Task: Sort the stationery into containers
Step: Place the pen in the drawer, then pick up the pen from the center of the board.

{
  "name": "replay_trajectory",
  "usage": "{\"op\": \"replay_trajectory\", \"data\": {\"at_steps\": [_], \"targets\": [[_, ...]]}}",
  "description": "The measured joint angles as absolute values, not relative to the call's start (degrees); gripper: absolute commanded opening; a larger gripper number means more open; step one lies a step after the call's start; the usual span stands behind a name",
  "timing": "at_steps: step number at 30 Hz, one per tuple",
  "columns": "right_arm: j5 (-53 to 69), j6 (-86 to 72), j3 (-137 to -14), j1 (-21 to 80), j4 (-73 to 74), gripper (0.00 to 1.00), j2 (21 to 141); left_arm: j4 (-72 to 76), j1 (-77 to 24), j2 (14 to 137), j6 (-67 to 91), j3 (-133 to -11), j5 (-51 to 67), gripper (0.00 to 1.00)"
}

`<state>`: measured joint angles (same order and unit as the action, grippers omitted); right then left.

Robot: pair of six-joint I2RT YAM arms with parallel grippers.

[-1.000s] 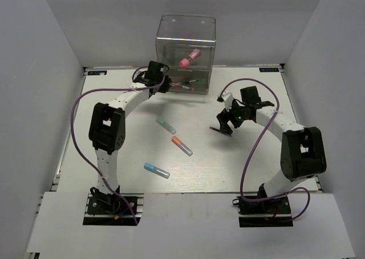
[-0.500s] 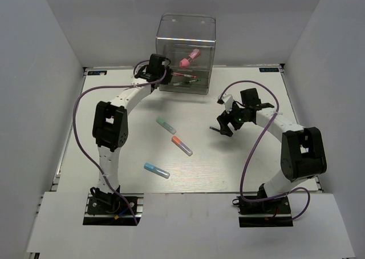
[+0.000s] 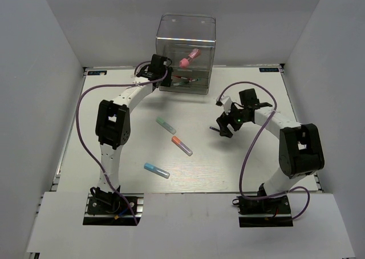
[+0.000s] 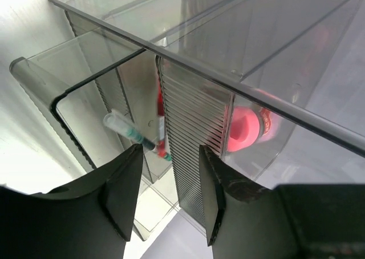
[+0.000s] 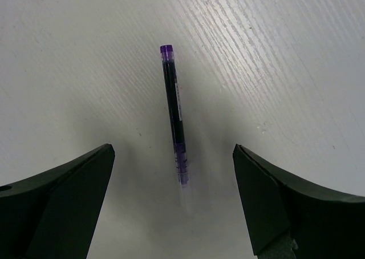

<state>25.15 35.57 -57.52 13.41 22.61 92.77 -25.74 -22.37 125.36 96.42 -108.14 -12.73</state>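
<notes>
**Red pen dropped in, purple pen next**

Top view: the left hand (image 3: 162, 76) has just let a red pen go into the lower drawer (image 3: 185, 83) of the clear drawer box (image 3: 187, 28). That drawer sits just where it did a second ago. The right hand (image 3: 223, 128) has barely shifted. A green-capped marker (image 3: 166, 125), an orange-capped marker (image 3: 182, 145) and a blue-capped marker (image 3: 156, 169) wait on the bench (image 3: 114, 156).

Left wrist: the fingers stand narrowly apart, astride the ribbed drawer front (image 4: 194, 139).

Right wrist: the fingers are spread wide, with a purple pen (image 5: 174, 122) lying untouched between them. The next move is probably to descend squarely and close across its barrel.

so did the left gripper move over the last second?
Yes. The left gripper moved up-frame, further in toward the clear drawer box, in the top view.
</notes>
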Motion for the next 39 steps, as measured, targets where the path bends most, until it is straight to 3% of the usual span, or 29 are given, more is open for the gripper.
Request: {"op": "replay_trajectory", "data": {"at_steps": [8,13,14,18,19,22,31,39], "targets": [[24.84,40.80,-61.08,14.15,24.25,0.90,98.89,-24.93,-22.41,125.16,90.06,-108.29,-12.32,0.58],[22.41,43.38,-61.32,15.42,24.27,0.77,101.32,-23.55,-22.41,122.78,79.13,-107.39,-8.51,0.68],[21.96,43.94,-61.30,15.68,24.23,0.73,101.65,-22.28,-22.41,120.86,76.66,-105.32,-7.31,0.73],[20.25,45.80,-60.93,16.78,23.55,0.40,101.82,-18.39,-22.35,109.69,69.30,-91.94,-3.49,0.88],[19.68,46.33,-60.71,17.06,22.94,0.23,101.75,-16.71,-22.35,106.61,67.90,-88.25,-2.94,0.88],[19.38,47.57,-59.40,17.67,21.85,0.00,100.84,-14.74,-22.35,99.15,64.29,-80.27,-2.00,0.89],[21.23,52.38,-60.45,18.17,25.02,0.00,99.72,-13.74,-22.33,89.93,58.02,-64.69,-0.93,0.89],[26.41,55.37,-83.11,20.82,26.96,0.00,102.43,-17.69,-22.31,86.94,57.43,-54.94,-0.78,0.89]]}}
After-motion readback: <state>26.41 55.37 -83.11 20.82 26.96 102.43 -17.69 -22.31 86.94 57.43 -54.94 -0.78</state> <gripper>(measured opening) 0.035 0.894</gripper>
